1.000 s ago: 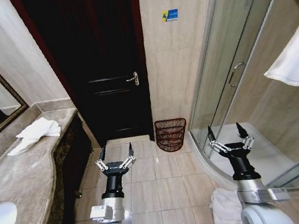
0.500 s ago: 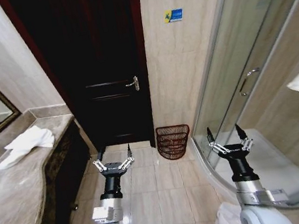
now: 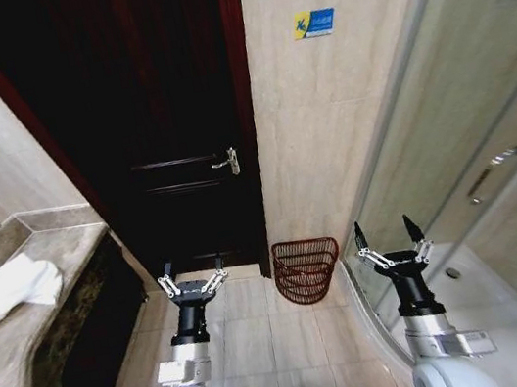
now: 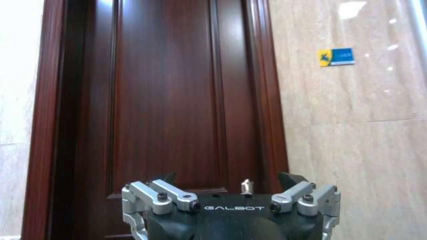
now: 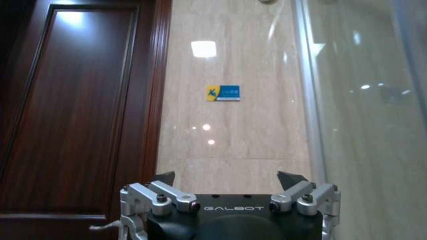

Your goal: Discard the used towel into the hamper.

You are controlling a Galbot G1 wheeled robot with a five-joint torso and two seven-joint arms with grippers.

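Note:
A white used towel (image 3: 2, 294) lies crumpled on the marble counter at the far left of the head view. The hamper (image 3: 306, 268), a dark reddish-brown open-weave wire basket, stands on the tiled floor against the beige wall, right of the dark door. My left gripper (image 3: 190, 269) is held out low in front of me, open and empty, pointing toward the door. My right gripper (image 3: 387, 231) is open and empty too, just right of the hamper and nearer to me. In the wrist views the left gripper (image 4: 229, 181) faces the door and the right gripper (image 5: 226, 178) faces the wall.
A dark wooden door (image 3: 167, 119) with a metal handle (image 3: 227, 163) is straight ahead. The marble counter (image 3: 25, 342) runs along the left, over a dark cabinet. A glass shower enclosure (image 3: 489, 145) with a white tray bounds the right. Beige floor tiles (image 3: 263, 342) lie between.
The whole picture has shifted: the camera has moved forward toward the door, so towel and counter slid toward the left edge. Most of the mirror and the hanging white towel left the frame. Both grippers stay open.

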